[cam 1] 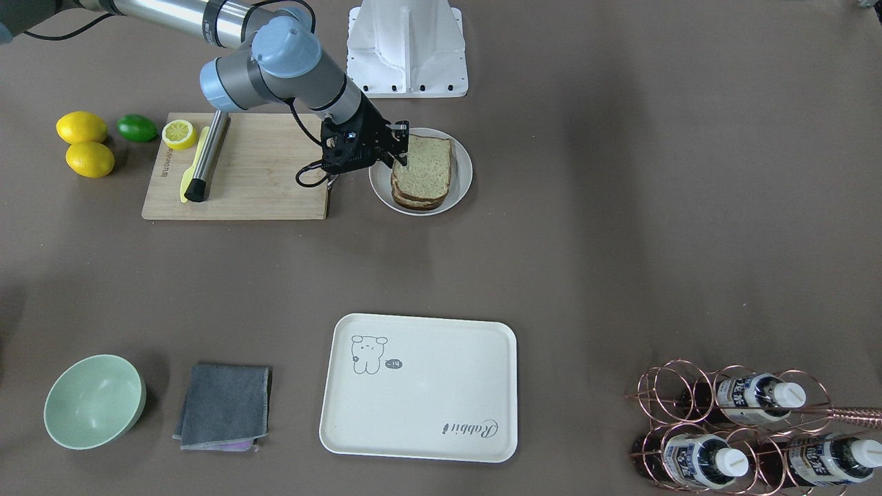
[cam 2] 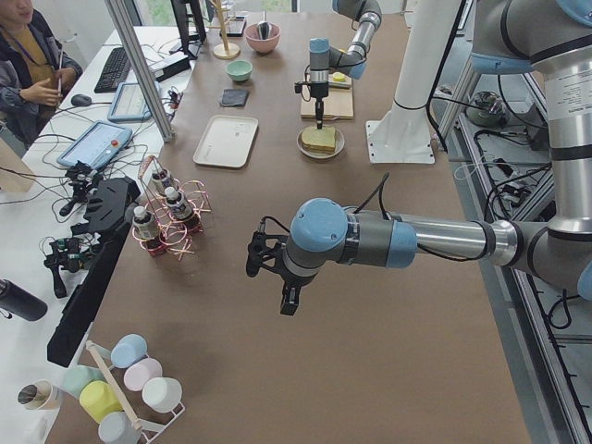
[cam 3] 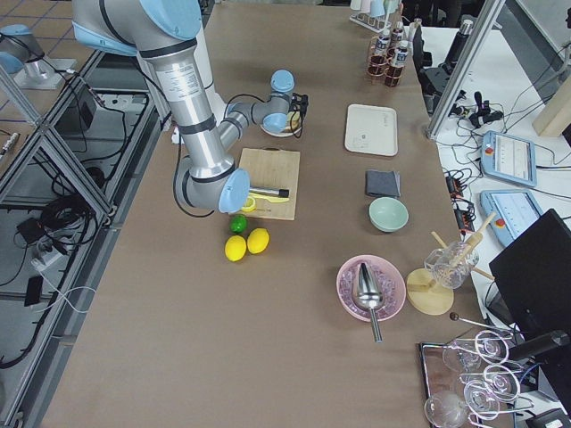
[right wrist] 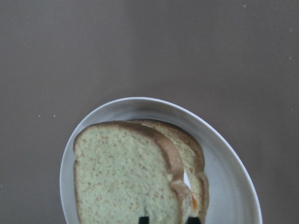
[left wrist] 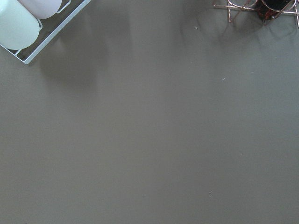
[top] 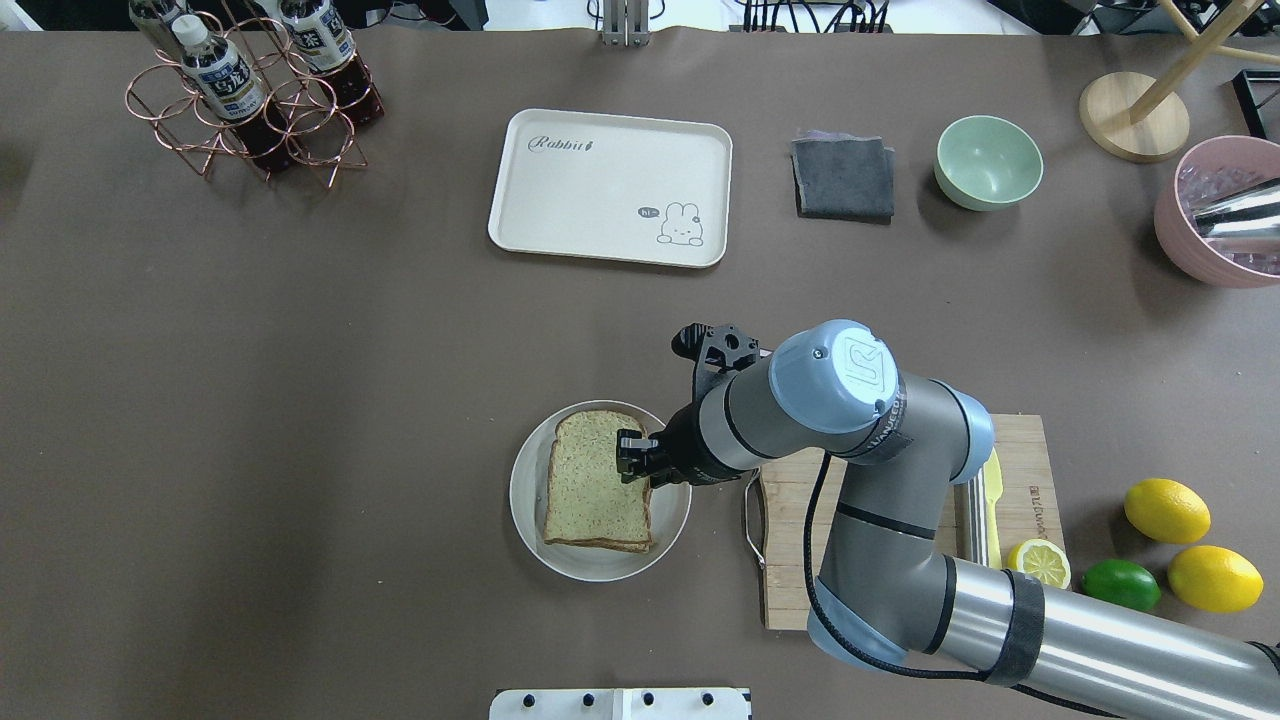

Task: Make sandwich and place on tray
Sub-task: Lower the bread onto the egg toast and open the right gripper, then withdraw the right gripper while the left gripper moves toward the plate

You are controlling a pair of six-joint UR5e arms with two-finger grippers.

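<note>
- The sandwich looks assembled. Two bread slices lie stacked on the round white plate in the lower centre of the overhead view. In the right wrist view a sliver of egg shows between them at the right-hand edge.
- The step in hand looks like letting go of the top slice just laid on, so building seems done and the carry to the tray is not yet done.
- Your right hand is down at the sandwich's right edge in the overhead view, coming in from over the cutting board.
- In the wrist view only its two fingertips show, at the bottom of the frame, a narrow gap apart over the bread's near edge. You cannot tell from this whether they are clenched on the sandwich or only resting there.
- Your left hand hangs over bare worktop in the near part of the left side view, well apart from the food. Its state cannot be told.
- The tray sits in the upper centre of the overhead view, well apart from the plate and with nothing on it.
- The next move is probably to open the fingers and back away from the sandwich. The pick-up after that calls for a firm grip through both slices, or the top slice and egg may slide. Lift straight up clear of the plate rim, then carry level up the frame and set the sandwich flat inside the tray's rim.
</note>
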